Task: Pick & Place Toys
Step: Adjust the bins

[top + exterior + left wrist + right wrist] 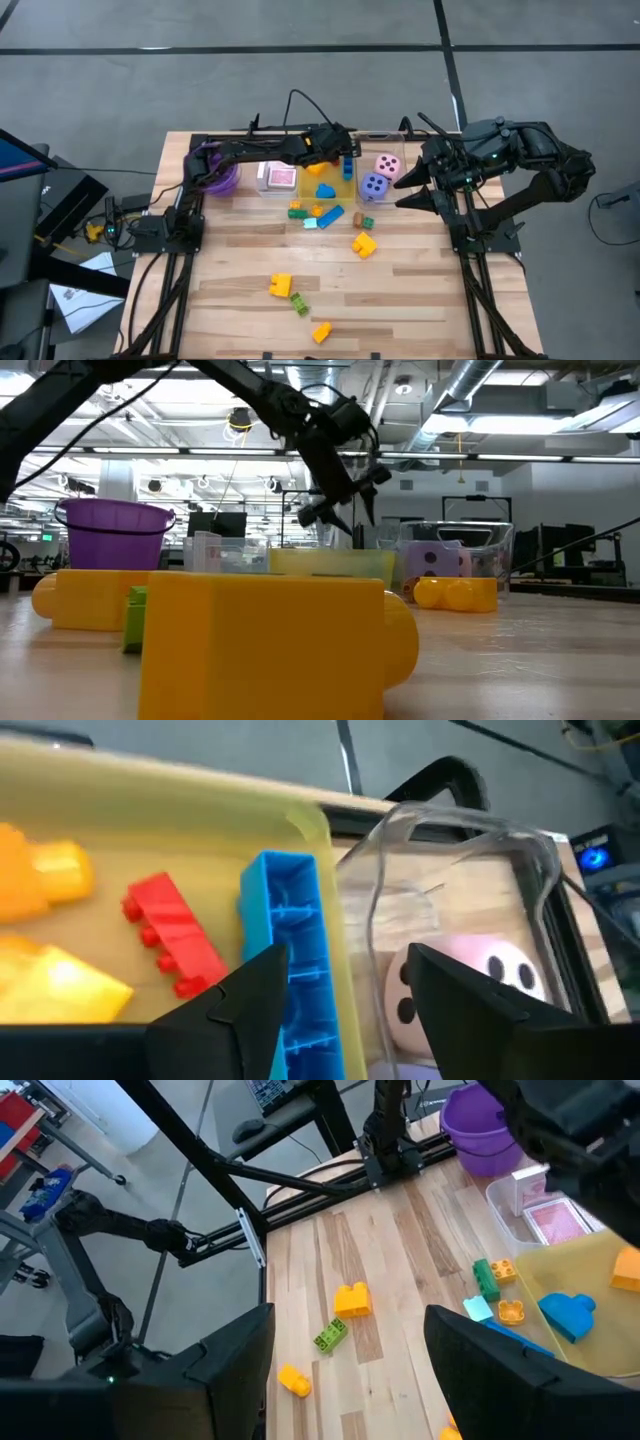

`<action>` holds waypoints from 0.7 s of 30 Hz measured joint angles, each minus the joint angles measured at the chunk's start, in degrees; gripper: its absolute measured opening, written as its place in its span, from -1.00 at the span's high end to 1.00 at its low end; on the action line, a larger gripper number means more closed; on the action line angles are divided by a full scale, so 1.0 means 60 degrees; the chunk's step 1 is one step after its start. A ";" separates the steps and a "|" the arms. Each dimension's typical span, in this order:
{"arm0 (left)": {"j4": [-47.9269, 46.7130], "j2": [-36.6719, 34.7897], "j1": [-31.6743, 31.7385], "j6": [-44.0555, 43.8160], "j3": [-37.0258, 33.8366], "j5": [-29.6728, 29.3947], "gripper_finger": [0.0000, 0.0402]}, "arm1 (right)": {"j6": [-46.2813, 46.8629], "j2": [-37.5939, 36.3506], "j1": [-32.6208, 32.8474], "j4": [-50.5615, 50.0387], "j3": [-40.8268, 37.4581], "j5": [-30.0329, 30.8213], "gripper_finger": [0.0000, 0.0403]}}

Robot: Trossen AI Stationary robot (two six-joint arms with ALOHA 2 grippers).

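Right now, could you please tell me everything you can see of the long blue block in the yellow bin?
The blue block is a long, glossy plastic building brick, seen with its hollow ribbed underside showing. It stands on edge inside the yellow bin, leaning against the bin's wall nearest the clear bin. A red block lies beside it. The left gripper hovers just above, jaws open, not gripping it.

high: overhead, whole table [420,290] | low: tabletop lvl | wrists: close | shared: yellow bin [335,180]

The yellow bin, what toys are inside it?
In the yellow bin lie a blue block against its wall, a red block, and orange and yellow pieces. The left tool hides anything below it.
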 joint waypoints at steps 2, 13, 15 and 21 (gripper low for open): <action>-0.0523 -0.0266 0.0055 0.0384 0.0004 -0.0027 0.08 | 0.0000 0.0000 0.0000 0.0000 0.0000 0.0000 -0.24; -0.3018 -0.0631 0.0828 0.0625 0.0004 0.1491 0.95 | -0.0178 0.0000 0.0000 0.0080 0.0000 0.0004 -0.24; -0.3414 -0.0631 0.0848 0.0616 0.0004 0.1476 0.98 | -0.0188 0.0000 0.0000 0.0080 0.0000 0.0004 -0.24; -0.4517 -0.0631 0.0859 0.0458 -0.0042 0.1467 1.00 | -0.0323 0.0000 -0.0004 0.0080 0.0000 0.0067 -0.24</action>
